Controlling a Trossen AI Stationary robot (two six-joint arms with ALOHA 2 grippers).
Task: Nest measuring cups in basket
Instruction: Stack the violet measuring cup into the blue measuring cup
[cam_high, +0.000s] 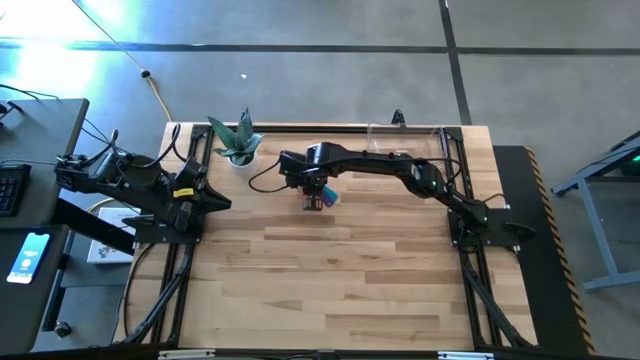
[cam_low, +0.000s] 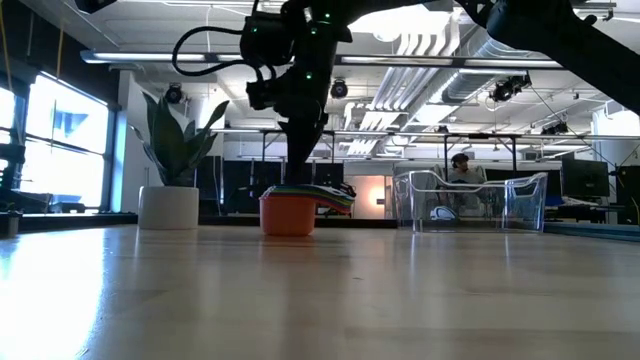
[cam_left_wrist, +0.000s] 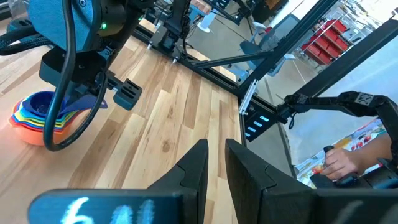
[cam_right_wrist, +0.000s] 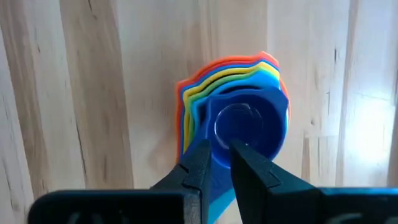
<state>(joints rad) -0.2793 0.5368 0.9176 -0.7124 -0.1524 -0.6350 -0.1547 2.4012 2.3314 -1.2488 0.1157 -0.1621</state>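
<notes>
The measuring cups stand nested in one stack on the table's far middle. The orange cup is at the bottom and the blue cup on top. My right gripper reaches down from above onto the stack, its fingers nearly together at the blue cup's handle side. The stack also shows in the left wrist view. The clear basket sits on its base at the far edge, right of the stack, and shows in the low view. My left gripper waits, shut, at the table's left edge. My right gripper pinches the blue cup at its rim where the handle starts, coming from above and pointing down. The blue cup sits upright inside the other cups, and the stack rests on the table.
A white pot with a green plant stands left of the stack near the far edge, also in the low view. A black frame rail runs along the far side. The near half of the table is bare wood. A person's hand shows beyond the table.
</notes>
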